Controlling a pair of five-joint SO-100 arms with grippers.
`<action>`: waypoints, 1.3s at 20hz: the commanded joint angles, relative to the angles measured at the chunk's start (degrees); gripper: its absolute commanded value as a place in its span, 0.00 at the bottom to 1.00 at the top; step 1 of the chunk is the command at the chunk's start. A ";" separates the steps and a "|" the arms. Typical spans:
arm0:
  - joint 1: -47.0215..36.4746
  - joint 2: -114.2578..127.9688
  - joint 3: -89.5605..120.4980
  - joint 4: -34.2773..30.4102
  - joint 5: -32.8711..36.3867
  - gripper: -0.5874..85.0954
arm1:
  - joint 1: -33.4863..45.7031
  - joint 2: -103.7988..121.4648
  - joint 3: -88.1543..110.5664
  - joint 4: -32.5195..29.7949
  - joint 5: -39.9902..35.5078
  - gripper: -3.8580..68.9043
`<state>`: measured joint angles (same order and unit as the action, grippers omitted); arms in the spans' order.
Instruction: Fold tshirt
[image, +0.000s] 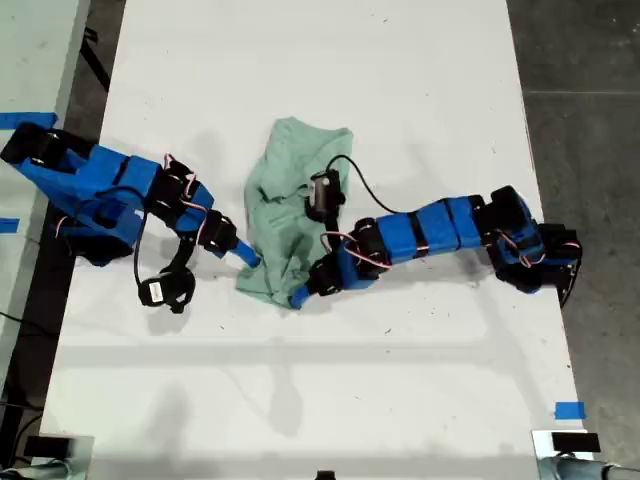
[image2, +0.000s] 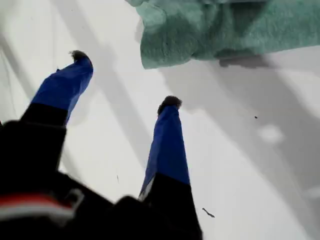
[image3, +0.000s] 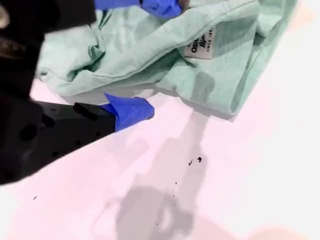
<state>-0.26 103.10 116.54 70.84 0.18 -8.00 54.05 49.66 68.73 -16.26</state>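
The tshirt (image: 285, 215) lies crumpled in a pale mint-green heap near the middle of the white table (image: 400, 80). My first gripper (image: 243, 258) reaches in from the exterior view's left and stops at the heap's edge. It is open (image2: 122, 77), with bare table between its fingers and the tshirt (image2: 225, 30) just past the tips. My second gripper (image: 305, 290) comes from the exterior view's right, at the heap's near edge. It is open (image3: 150, 57), one finger over the tshirt (image3: 125, 45) and the other above the table beside it. A white neck label (image3: 202, 46) shows.
The table's edge on the exterior view's right borders dark floor (image: 590, 120). A blue tape mark (image: 568, 410) sits near the table's front corner on that side. Another pale surface (image: 30, 60) with blue tape stands at the exterior view's left.
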 joint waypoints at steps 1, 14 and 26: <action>1.49 -2.46 -0.62 -2.72 -0.97 0.34 | -0.79 0.00 -7.03 -2.29 0.00 0.46; -1.14 -16.35 -6.77 -4.48 2.81 0.34 | 2.37 -6.50 -9.67 -6.06 -1.85 0.45; 0.88 -33.84 -18.02 -3.16 3.34 0.01 | 0.26 -15.47 -11.43 -10.55 1.32 0.03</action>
<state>-0.88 68.82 98.88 66.97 5.89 -5.80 37.97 42.10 57.66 -15.73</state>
